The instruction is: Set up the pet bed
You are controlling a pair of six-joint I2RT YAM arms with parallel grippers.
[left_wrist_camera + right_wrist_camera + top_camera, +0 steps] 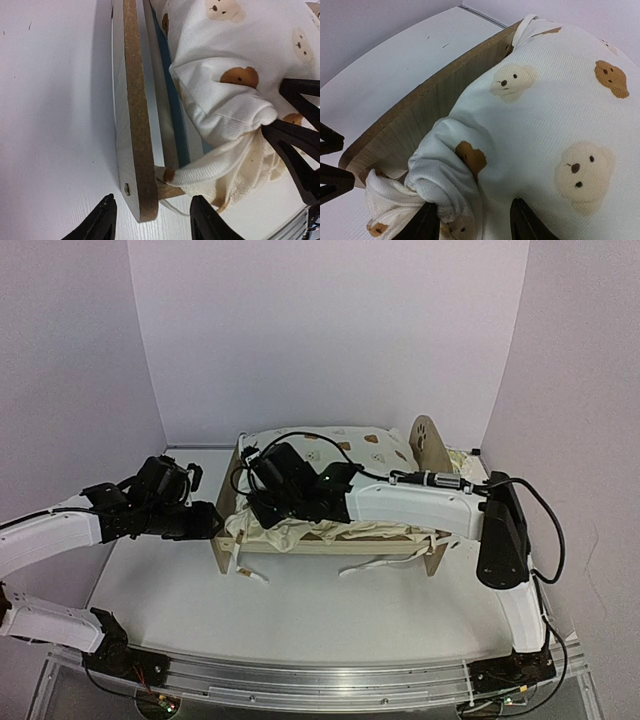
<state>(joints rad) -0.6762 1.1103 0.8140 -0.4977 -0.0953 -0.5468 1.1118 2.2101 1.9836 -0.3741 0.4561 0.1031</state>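
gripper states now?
Left gripper: open, straddling the end board.
Right gripper: half open, around the cushion's bunched corner.

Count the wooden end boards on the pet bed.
2. The left end board sits between the open left fingers; the right end board, with a paw cutout, stands right of the cushion.

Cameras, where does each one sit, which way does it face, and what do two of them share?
Top external: above and behind the robot, looking down at the table and bed; both arms, left and right, show.
Left wrist: on the left arm, facing the bed's end board; left tool straddles it.
Right wrist: on the right arm, facing the cushion; right tool straddles its bunched corner.
Shared: both wrist views show the end board, the cushion and the other tool.
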